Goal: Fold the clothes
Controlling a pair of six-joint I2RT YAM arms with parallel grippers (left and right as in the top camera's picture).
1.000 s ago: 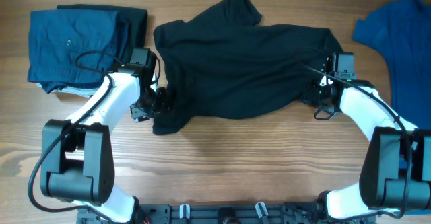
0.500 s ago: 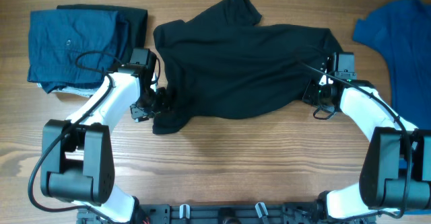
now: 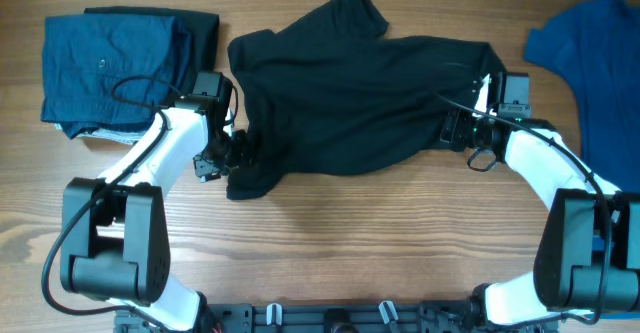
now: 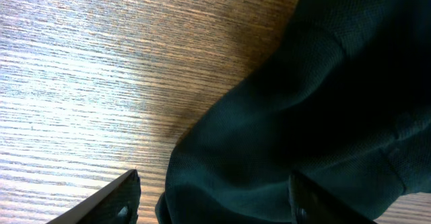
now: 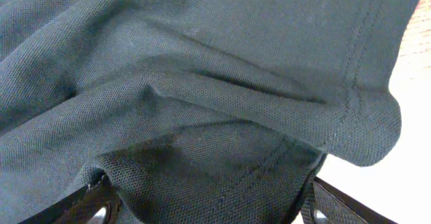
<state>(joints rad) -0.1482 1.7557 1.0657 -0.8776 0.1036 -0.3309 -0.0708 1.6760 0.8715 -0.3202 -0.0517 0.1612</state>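
Observation:
The clothes here are mainly a black shirt, lying crumpled across the middle of the table, collar toward the back. My left gripper is at its lower left corner. In the left wrist view its jaws stand wide apart, and a fold of black cloth lies between the fingertips without being pinched. My right gripper is at the shirt's right edge. It is open too, with a hemmed fold of the cloth bulging between its spread fingers.
A folded stack of navy and blue garments lies at the back left, close to my left arm. A bright blue garment is spread at the right edge. Bare wooden table runs along the front.
My right gripper has opened wide and shifted slightly toward the back and left along the shirt's right edge. The left arm and the shirt have stayed put.

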